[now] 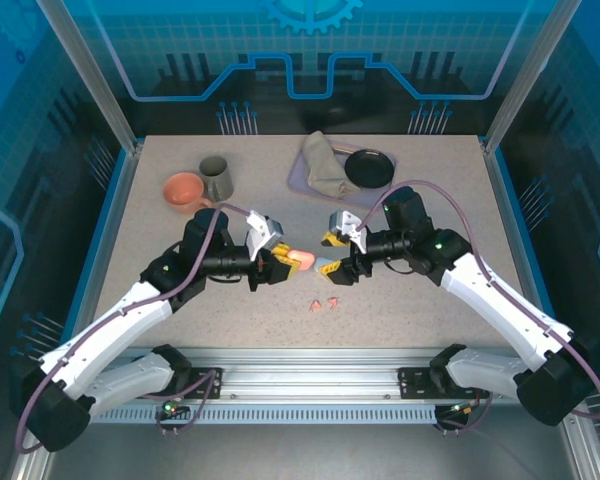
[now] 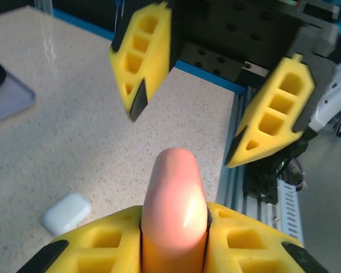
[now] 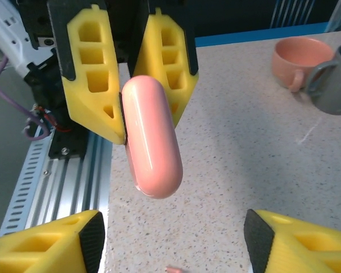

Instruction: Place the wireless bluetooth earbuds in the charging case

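1. Now, down on the speckled beige tabletop (image 1: 420, 280), both arms are angled in toward the middle, and the wall panels (image 1: 40, 150) around them glow blue with circuit-style patterns.
2. The left gripper (image 1: 280, 262) is pinching the salmon-pink charging case (image 1: 300, 258), lifted clear of the surface. In the left wrist view the case juts out from between that gripper's yellow fingers (image 2: 238, 242).
3. The right gripper (image 1: 332, 268) faces it with jaws spread wide. From the right wrist, its fingertips (image 3: 92, 239) sit on either side below the case's rounded free end, not touching it.
4. The pink earbuds (image 1: 325, 302) lie loose on the table, just nearer the arm bases than the two grippers.
5. A white charging case (image 2: 67, 212) lies flat on the surface, seen from the left wrist.
6. At the far left of the table, a peach mug (image 1: 185, 190) and a grey mug (image 1: 217, 178) stand side by side, close enough that they may touch.
7. Far centre, a crumpled beige cloth (image 1: 325, 165) sits on a lavender tray (image 1: 298, 178), with a black dish (image 1: 368, 168) beside it.
8. At the near edge, a ribbed aluminium rail (image 1: 300, 385) runs between the two arm bases.
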Tool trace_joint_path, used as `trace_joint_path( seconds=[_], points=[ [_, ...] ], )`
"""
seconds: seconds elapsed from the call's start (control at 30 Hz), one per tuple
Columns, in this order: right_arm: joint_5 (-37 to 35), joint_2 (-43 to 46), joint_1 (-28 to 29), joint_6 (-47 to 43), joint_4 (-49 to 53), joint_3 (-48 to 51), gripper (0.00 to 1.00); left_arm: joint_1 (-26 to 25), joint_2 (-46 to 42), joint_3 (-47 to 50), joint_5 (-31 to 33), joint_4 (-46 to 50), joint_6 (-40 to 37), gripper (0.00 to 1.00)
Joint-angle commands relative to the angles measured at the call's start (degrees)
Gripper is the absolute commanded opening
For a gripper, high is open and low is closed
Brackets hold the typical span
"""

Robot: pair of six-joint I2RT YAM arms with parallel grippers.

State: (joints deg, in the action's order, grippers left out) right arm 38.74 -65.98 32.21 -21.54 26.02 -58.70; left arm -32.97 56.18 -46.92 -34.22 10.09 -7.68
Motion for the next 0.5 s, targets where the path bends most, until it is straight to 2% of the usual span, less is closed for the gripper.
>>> trace_joint_path(
  seconds=[0.0, 0.23, 0.47],
  points=[
    [3.6, -1.0, 0.5, -1.8, 5.1, -3.3, 0.64, -1.0, -0.9, 0.6, 1.6, -2.8, -7.9, 0.00],
    [3.6, -2.9, 2.9, -1.6, 3.9, -4.2, 0.60, -1.8, 0.3, -0.7, 0.8, -2.3, -8.3, 0.00],
    [4.0, -4.6, 4.3, -0.9, 2.8, -4.9, 0.49, -2.0, 1.1, -1.6, 0.6, -2.1, -7.9, 0.00]
  ],
)
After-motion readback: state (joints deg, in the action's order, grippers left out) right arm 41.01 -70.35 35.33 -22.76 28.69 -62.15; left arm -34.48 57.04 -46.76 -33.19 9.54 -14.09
